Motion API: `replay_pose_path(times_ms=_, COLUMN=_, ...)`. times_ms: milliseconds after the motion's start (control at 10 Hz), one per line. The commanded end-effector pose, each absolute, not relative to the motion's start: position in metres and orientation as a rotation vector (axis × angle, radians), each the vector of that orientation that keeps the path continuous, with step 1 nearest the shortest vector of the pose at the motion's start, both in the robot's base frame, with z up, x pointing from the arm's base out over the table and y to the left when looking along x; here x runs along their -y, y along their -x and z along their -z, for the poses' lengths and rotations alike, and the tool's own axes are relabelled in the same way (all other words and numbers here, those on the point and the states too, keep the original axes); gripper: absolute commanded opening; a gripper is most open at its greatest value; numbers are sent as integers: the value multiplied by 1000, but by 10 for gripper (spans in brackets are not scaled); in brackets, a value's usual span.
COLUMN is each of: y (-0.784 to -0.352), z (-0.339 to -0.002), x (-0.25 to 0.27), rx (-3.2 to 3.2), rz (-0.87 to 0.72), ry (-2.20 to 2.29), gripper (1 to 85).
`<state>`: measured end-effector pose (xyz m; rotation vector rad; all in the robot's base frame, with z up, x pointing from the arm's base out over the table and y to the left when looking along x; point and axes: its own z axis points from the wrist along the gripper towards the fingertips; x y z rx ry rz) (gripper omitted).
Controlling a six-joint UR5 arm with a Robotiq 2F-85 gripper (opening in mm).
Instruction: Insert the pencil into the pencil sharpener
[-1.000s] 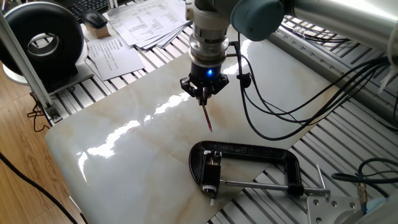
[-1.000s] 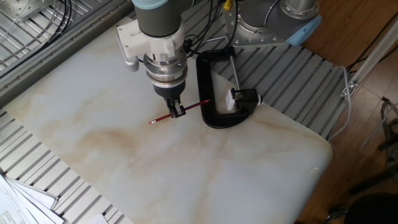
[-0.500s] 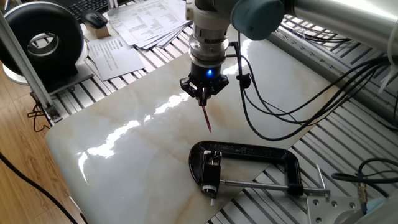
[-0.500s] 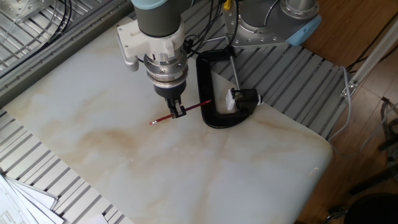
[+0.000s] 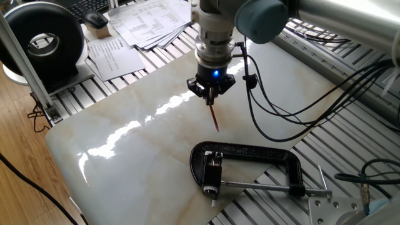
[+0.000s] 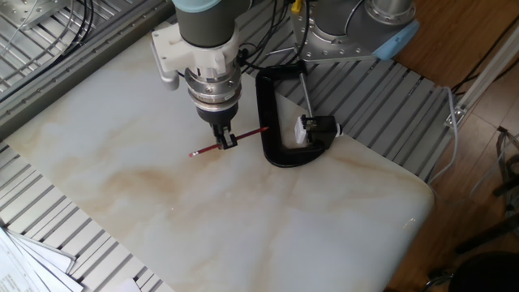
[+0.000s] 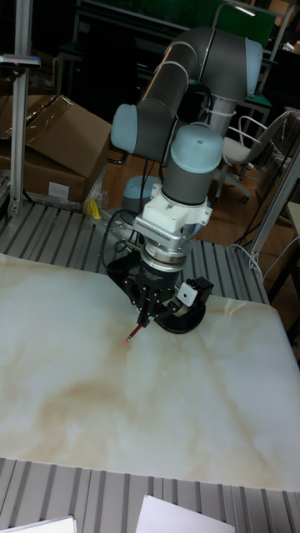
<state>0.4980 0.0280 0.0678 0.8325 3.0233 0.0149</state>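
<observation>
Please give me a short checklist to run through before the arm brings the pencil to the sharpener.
1. Grip: the gripper is shut on the pencil: ok.
2. Pencil free of the clamp: the tip stops short of it: ok.
3. Sharpener held: it sits in the clamp's mouth: ok.
4. Pencil lined up with the sharpener's hole: the hole is not visible: cannot tell.
5. Pointed end leading: too thin to judge: cannot tell.
6. Cables off the pencil: ok.

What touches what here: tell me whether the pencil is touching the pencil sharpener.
Apart. In one fixed view the pencil, held in the hand, ends with bare marble between its tip and the pencil sharpener in the black clamp.
</observation>
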Motion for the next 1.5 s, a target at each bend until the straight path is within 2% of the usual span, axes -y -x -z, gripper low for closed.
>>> replay_pose_path(times_ms=0, y=-492, z=-67, x=-20, rx=-3018, rz=9, ry=-841, gripper=13)
replay_pose_path(times_ms=400, y=-487, z=-64, x=-29, rx=-3000, rz=46, ry=-836, gripper=13)
replay_pose_path(times_ms=900, y=-487, z=-66, x=-60, rx=-3009, rz=-52, ry=-839, gripper=13)
replay_pose_path(times_ms=1200, y=-479, z=-57, x=-72, rx=-2997, rz=-6, ry=-835, gripper=13)
replay_pose_path(times_ms=1400, y=-477, z=-58, x=-81, rx=-3000, rz=-32, ry=-836, gripper=13)
